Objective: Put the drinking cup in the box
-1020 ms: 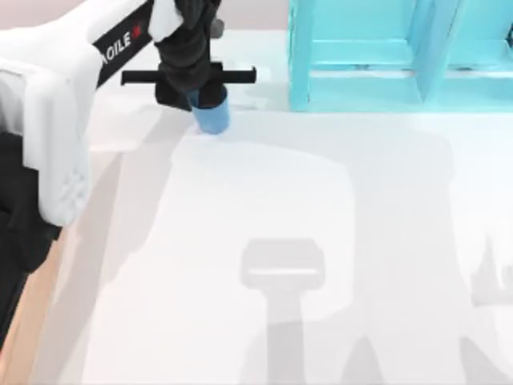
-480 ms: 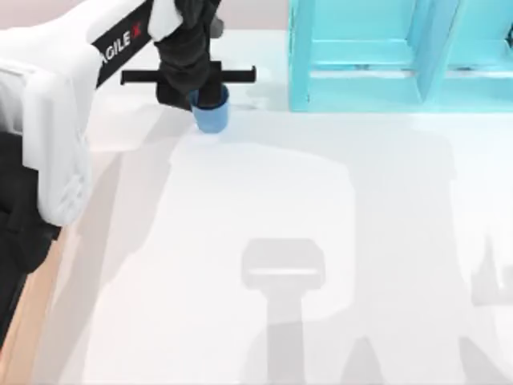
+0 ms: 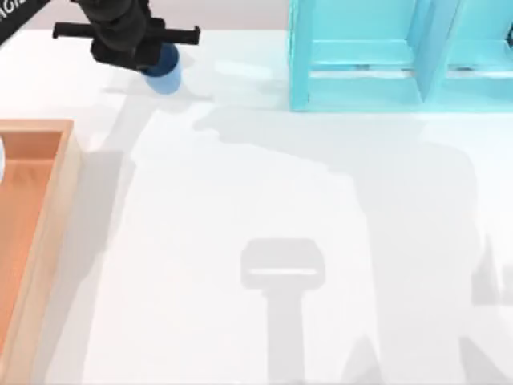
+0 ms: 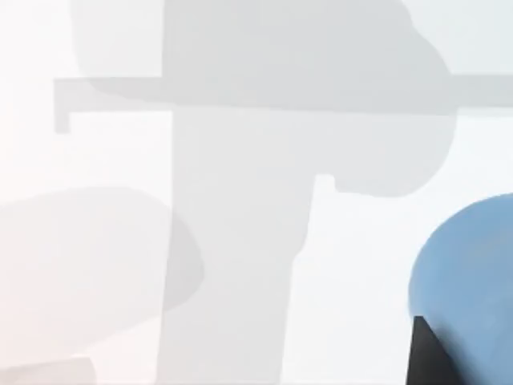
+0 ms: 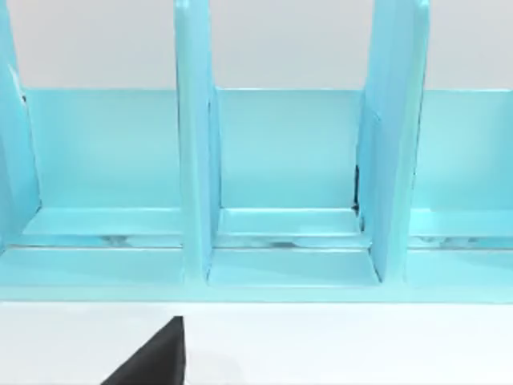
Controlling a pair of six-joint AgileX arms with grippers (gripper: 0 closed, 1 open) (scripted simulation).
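Note:
My left gripper (image 3: 158, 58) is at the table's far left and is shut on the drinking cup (image 3: 166, 70), a small blue round cup that pokes out below the black fingers. The left wrist view shows the cup's blue wall (image 4: 469, 277) close up, with one dark fingertip (image 4: 425, 357) against it and the arm's shadow on the white table beneath. The box (image 3: 66, 172), wooden with a tan rim and orange-brown inside, lies at the left edge, nearer the front than the cup. The right gripper (image 5: 156, 361) shows as a dark sliver facing the shelf.
A cyan compartmented shelf unit (image 3: 377, 56) stands at the back right, and its bays (image 5: 280, 176) show in the right wrist view. White tabletop (image 3: 264, 192) lies between the box and the shelf.
My left arm has swung to the left and slightly toward the back, carrying the cup with it. The arm no longer covers the left edge, so the box now shows.

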